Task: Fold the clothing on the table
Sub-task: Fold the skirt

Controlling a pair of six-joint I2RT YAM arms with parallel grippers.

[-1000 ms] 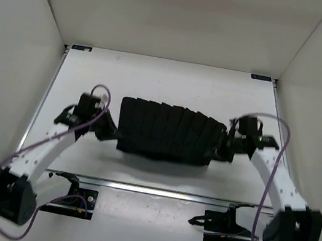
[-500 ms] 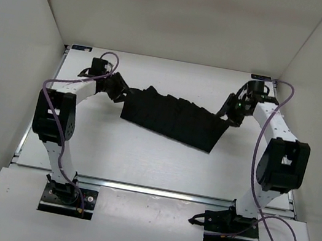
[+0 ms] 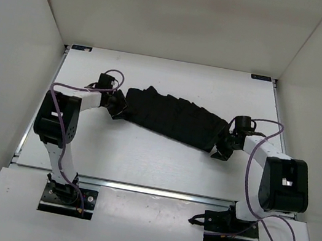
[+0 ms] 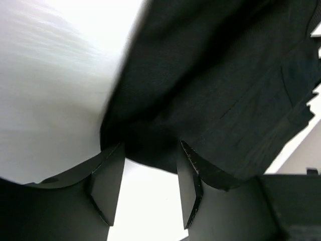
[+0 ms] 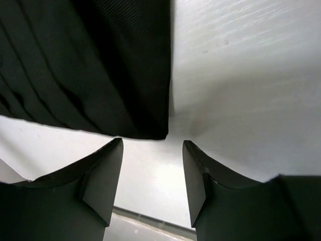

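The clothing (image 3: 174, 118), black and pleated, lies on the white table (image 3: 141, 161) as a long strip slanting from far left to near right. At its left end is my left gripper (image 3: 117, 105), open. In the left wrist view the clothing (image 4: 210, 85) has its edge at that gripper's tips (image 4: 150, 148), with bare table between the fingers (image 4: 108, 183). My right gripper (image 3: 222, 147) is open at the strip's right end. In the right wrist view a corner of the clothing (image 5: 90, 65) lies just ahead of the open gripper (image 5: 152, 142), and nothing is held.
White walls close in the table on the left, right and far sides. A silver rail (image 3: 155, 190) runs along the near edge, with both arm bases (image 3: 66, 197) (image 3: 226, 226) on the near side of it. Purple cables (image 3: 254, 193) loop off the arms.
Both grippers have opened and let go of the clothing's ends. The clothing was carried away from the near edge and now lies flat further back. The right gripper has drawn back nearer.
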